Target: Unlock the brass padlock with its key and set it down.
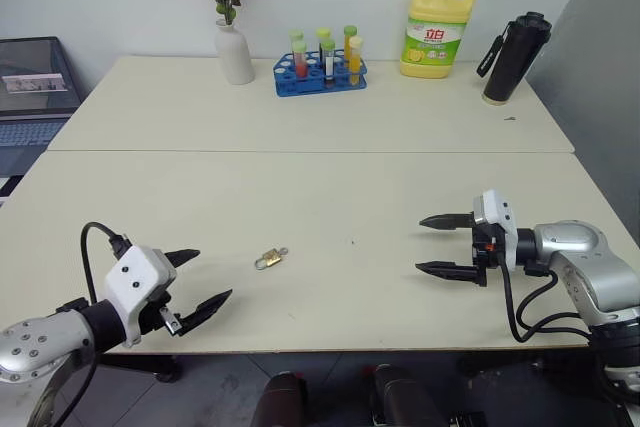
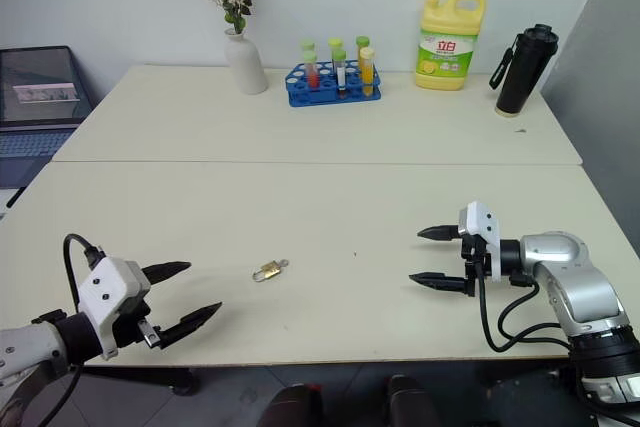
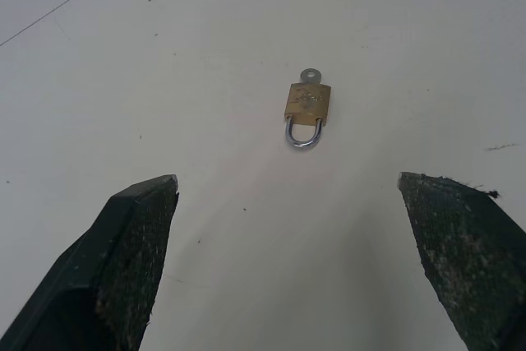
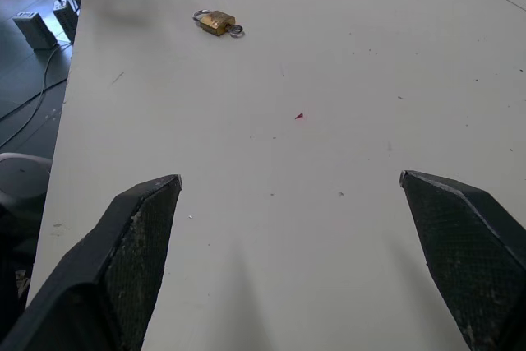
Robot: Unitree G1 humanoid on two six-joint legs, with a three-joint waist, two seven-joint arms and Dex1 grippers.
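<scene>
The padlock (image 1: 267, 260) is found lying flat on the near part of the table (image 1: 330, 187), between the two grippers and nearer the left one, touched by neither. In the left wrist view its brass body is seen with the silvery shackle (image 3: 303, 133) pointing toward that gripper and the ring head of the key (image 3: 310, 76) showing at the far end of the body, so the key appears to be seated in the keyhole already, though the blade itself cannot be seen. The left gripper (image 1: 200, 280) is held spread wide just above the table edge, aimed at the lock; the right gripper (image 1: 441, 244) is likewise spread wide, well apart from the lock, and nothing is held in either. The lock is judged to be rigid, dense for its size yet light overall, with smooth metal faces that are likely to slip on the pale tabletop when nudged. Because it lies so low, a pinch across the flat sides of the body is thought hard to get under; the narrow edges of the body are judged the safer hold for one gripper, leaving the key head free to be pinched and turned by the other. The key head is thin and small, so a careful, centred pinch is called for, or it may skid out.
</scene>
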